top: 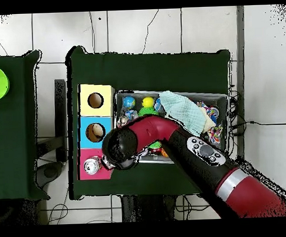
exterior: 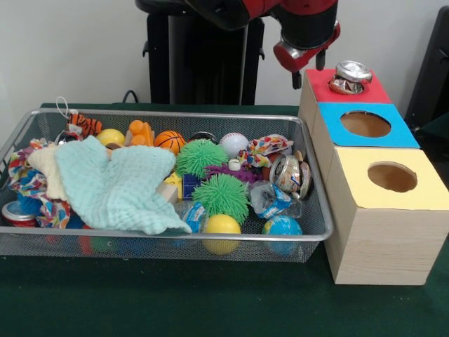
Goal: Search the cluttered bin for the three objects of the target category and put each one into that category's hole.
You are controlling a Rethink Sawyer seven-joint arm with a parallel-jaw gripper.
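The wire mesh bin (exterior: 175,114) is full of toys and shows in the overhead view too (top: 168,92). One dented can (exterior: 351,76) lies on the red-topped box (exterior: 319,88), over its hole, which is hidden; the can also shows from above (top: 92,166). My gripper (exterior: 308,76) hangs just left of that can, open and empty, and shows in the overhead view (top: 109,162) beside it. A second can (exterior: 289,174) lies on its side at the bin's right end. A red can (exterior: 17,214) stands at the bin's left front corner.
The blue-topped box (exterior: 365,125) and the yellow-topped box (exterior: 391,177) stand in a row with the red one, right of the bin. A pale green cloth (exterior: 116,186), green spiky balls (exterior: 221,196), other balls and a crushed plastic bottle (exterior: 270,199) fill the bin.
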